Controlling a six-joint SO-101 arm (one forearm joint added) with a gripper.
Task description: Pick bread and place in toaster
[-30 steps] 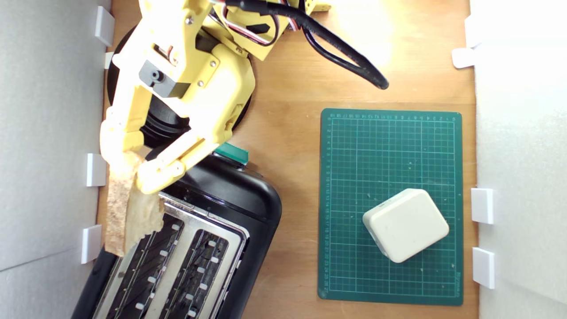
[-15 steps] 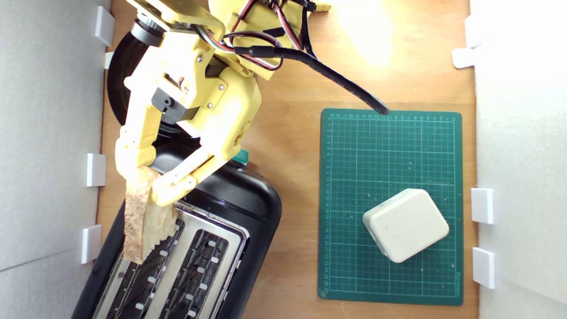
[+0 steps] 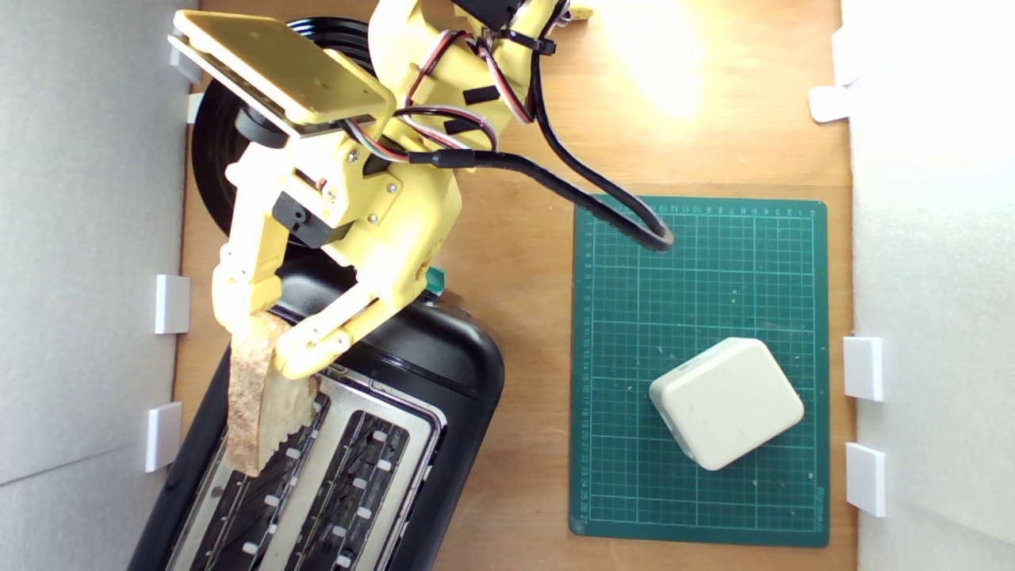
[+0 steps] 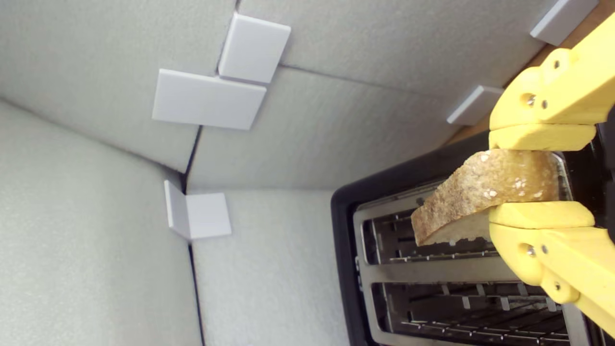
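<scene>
Gripping the crusty bread wedge [image 3: 258, 400] over the black two-slot toaster [image 3: 444, 373], the yellow claw [image 3: 270, 345] hangs above a wooden tabletop [image 3: 515, 262] — pale foam walls [image 3: 87, 198] enclosing, green cutting mat [image 3: 698, 270] alongside.

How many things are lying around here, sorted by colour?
Black: 2, the toaster and the plate
Green: 1, the mat
Cream: 1, the block
Brown: 1, the bread, clamped in the yellow gripper
Total: 5
</scene>
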